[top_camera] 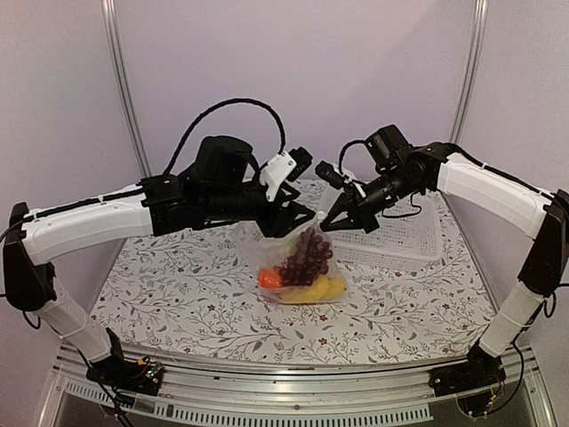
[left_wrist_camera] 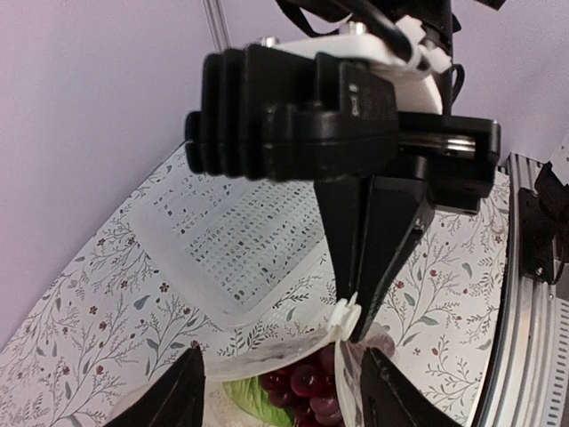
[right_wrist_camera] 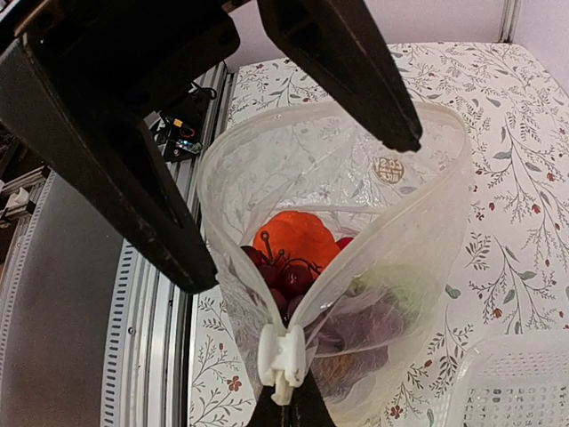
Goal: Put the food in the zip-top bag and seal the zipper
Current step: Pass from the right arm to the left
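**Right claw** (right_wrist_camera: 286,405): fully closed and pinching the zipper (right_wrist_camera: 283,354) at its white slider, at one end of the mouth of the bag (right_wrist_camera: 391,222).

**Left claw** (left_wrist_camera: 280,356): about half open and gripping nothing, with its fingers (right_wrist_camera: 169,222) straddling the bag's mouth.

**Bag:** clear plastic, sitting on the flowered tabletop (top_camera: 178,298), its mouth gaping upward.

**Food:** grapes (top_camera: 309,251), orange fruit (top_camera: 269,278), yellow pieces (top_camera: 322,289) and green cabbage (left_wrist_camera: 253,398), all lying inside the bag.

**Basket** (top_camera: 400,236): white and slotted, lying just beside the bag on the right arm's side.
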Available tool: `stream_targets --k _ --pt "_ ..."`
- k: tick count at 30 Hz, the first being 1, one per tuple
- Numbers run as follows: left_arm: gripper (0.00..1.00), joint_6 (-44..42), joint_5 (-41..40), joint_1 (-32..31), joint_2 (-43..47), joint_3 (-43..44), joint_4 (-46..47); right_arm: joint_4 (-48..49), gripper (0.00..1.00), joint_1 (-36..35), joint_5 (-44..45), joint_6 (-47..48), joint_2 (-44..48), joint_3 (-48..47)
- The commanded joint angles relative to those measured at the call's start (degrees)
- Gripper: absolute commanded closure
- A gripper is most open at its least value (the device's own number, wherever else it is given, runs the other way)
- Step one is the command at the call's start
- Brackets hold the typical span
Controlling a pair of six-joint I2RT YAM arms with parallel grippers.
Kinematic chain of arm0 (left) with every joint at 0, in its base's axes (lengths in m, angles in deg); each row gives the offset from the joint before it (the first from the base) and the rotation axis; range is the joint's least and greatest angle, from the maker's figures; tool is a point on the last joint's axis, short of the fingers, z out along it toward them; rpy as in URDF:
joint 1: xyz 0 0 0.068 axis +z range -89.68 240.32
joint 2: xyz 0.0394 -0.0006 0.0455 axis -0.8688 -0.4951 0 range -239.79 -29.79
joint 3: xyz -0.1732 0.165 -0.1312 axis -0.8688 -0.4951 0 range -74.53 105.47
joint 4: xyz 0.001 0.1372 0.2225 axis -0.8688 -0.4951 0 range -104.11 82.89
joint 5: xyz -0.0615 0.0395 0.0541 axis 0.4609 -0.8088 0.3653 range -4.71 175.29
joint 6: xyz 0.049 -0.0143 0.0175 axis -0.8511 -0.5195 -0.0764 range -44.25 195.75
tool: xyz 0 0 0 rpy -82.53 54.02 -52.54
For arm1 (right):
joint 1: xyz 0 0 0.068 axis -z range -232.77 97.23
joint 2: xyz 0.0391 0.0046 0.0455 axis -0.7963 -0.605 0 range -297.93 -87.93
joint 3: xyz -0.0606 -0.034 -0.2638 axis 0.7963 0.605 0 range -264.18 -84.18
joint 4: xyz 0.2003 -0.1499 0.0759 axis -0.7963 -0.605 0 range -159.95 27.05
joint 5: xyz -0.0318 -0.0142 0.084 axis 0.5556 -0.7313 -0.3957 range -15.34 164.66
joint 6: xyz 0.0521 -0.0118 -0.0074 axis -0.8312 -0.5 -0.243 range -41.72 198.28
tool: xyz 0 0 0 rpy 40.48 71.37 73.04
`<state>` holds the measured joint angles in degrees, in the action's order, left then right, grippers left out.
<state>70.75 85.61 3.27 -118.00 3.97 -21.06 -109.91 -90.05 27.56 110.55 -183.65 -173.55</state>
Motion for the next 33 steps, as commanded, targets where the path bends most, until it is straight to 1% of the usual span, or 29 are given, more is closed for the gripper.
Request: stream_targets --k 1,7,13,19,24,30,31,33 --pt "0.42 -1.6 9.0 1.9 -0.2 1.1 2.0 1.6 1.00 -0.7 -1.2 1.4 2.6 0.5" --pt "0.46 -3.8 15.1 2.7 -2.5 2.7 0.1 1.4 1.00 -1.1 -1.6 1.8 2.6 0.5" --pt "0.51 -3.9 17.3 3.4 -4.7 4.3 -0.5 1.1 1.00 -1.4 -1.5 2.7 3.3 0.9" --pt "0.61 -3.9 20.6 4.6 -6.2 5.6 -2.2 1.4 1.00 -1.6 -1.0 3.1 3.9 1.6" --pt "0.66 -3.8 21.9 5.0 -7.4 6.5 -4.2 1.8 1.00 -1.6 -1.0 3.2 4.1 2.0" --pt "0.68 -3.5 22.5 5.1 -8.1 6.9 -4.4 1.9 0.99 -1.6 -0.8 3.1 4.1 2.0" --pt "0.70 -3.6 22.7 5.1 -8.4 7.2 -4.8 1.9 0.99 -1.6 -0.8 3.1 4.1 2.1" --pt "0.76 -3.6 23.1 5.1 -8.9 8.0 -5.5 2.0 0.99 -1.6 -0.5 3.2 4.1 2.2"
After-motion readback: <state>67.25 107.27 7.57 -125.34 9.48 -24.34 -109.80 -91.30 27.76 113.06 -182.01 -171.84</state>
